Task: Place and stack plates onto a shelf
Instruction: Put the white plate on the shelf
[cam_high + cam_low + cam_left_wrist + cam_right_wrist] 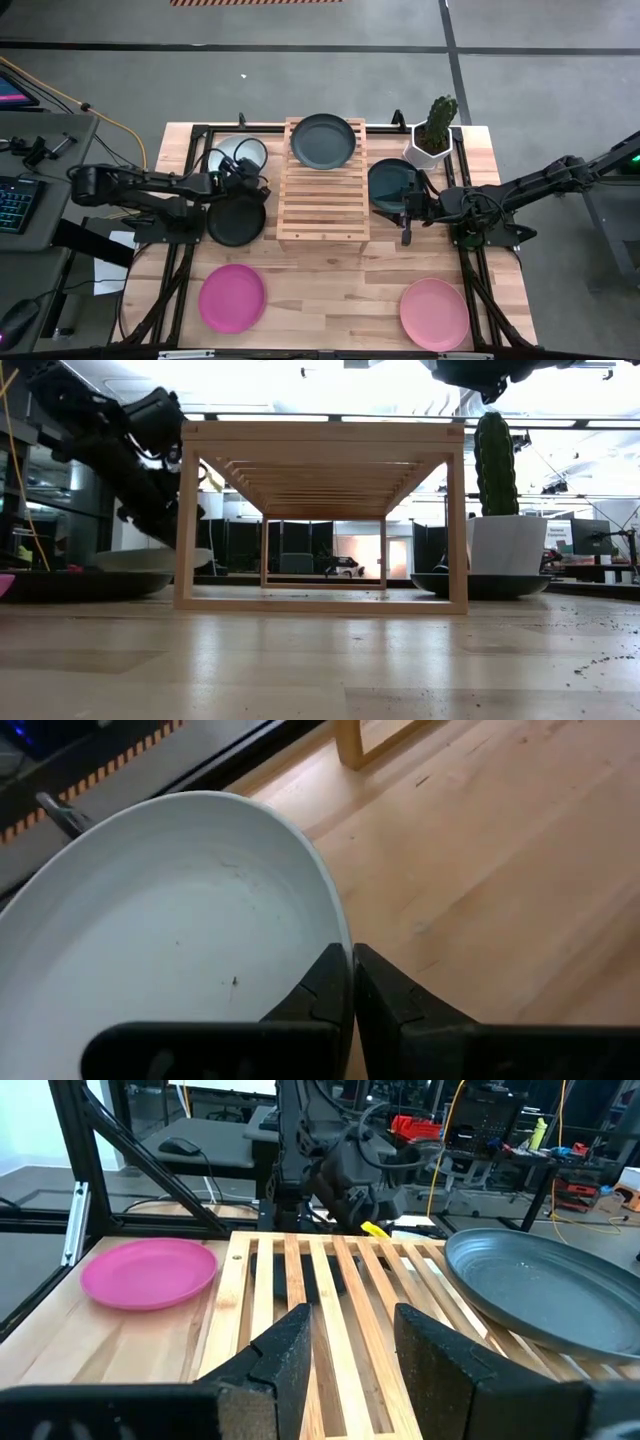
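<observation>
The wooden slatted shelf (pixel 320 195) stands mid-table, with a dark teal-grey plate (pixel 323 140) lying on its far end. Left of it are a pale mint plate (pixel 240 153) and a black plate (pixel 236 220). A second dark plate (pixel 393 185) lies to its right. Near the front edge lie a magenta plate (pixel 232 297) and a salmon pink plate (pixel 435 312). My left gripper (pixel 247 178) is shut on the mint plate. My right gripper (pixel 350 1350) is open and holds nothing, beside the shelf's right side (pixel 406 222), pointing across the slats. My left gripper pinches the rim of the pale mint plate (pixel 343 935) between its two fingers, one finger (pixel 325 985) on the inside of the plate and the other (pixel 385 1005) outside it. It comes at the rim on the plate's near side. Whether the plate rests on the table cannot be told.
A white cactus pot (pixel 432 135) stands at the far right corner, close behind the dark plate on the table. Black frame rails (pixel 190 160) run along both table sides. Bare slats (pixel 322 210) make up the shelf's near half. Bare tabletop (pixel 330 300) lies between the magenta and pink plates.
</observation>
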`<state>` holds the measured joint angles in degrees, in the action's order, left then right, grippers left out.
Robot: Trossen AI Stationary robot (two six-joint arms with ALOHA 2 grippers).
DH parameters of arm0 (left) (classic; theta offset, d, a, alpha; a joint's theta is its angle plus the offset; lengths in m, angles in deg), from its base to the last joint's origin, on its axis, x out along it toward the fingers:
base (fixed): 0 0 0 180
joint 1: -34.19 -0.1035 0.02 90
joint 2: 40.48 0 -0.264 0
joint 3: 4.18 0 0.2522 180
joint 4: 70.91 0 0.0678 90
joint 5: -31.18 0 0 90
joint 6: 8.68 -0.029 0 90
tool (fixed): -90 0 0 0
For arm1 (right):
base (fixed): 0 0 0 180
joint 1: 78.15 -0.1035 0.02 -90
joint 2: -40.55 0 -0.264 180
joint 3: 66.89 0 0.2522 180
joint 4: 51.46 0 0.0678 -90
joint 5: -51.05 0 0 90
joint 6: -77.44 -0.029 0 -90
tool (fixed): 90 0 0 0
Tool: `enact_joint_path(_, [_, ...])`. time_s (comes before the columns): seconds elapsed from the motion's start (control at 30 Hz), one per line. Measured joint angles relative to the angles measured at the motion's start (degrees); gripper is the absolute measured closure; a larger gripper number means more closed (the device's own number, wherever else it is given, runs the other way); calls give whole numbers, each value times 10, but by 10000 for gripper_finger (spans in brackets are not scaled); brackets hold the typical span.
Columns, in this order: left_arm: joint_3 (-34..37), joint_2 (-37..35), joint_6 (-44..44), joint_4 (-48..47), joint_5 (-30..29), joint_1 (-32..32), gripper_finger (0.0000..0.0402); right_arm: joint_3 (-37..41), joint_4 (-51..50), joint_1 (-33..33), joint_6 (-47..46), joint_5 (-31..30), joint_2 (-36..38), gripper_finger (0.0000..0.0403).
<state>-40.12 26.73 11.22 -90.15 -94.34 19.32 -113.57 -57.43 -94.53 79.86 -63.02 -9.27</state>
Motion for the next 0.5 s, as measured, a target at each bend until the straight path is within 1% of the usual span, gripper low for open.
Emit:
enact_joint_path(0.23, [-37, -51, 36, -118, -87, 49, 401, 0, -3, 0, -1, 0, 0, 267])
enact_joint_path(0.5, [-66, -106, 20, -127, -173, 145, 401, 0, -3, 0, -1, 0, 0, 267])
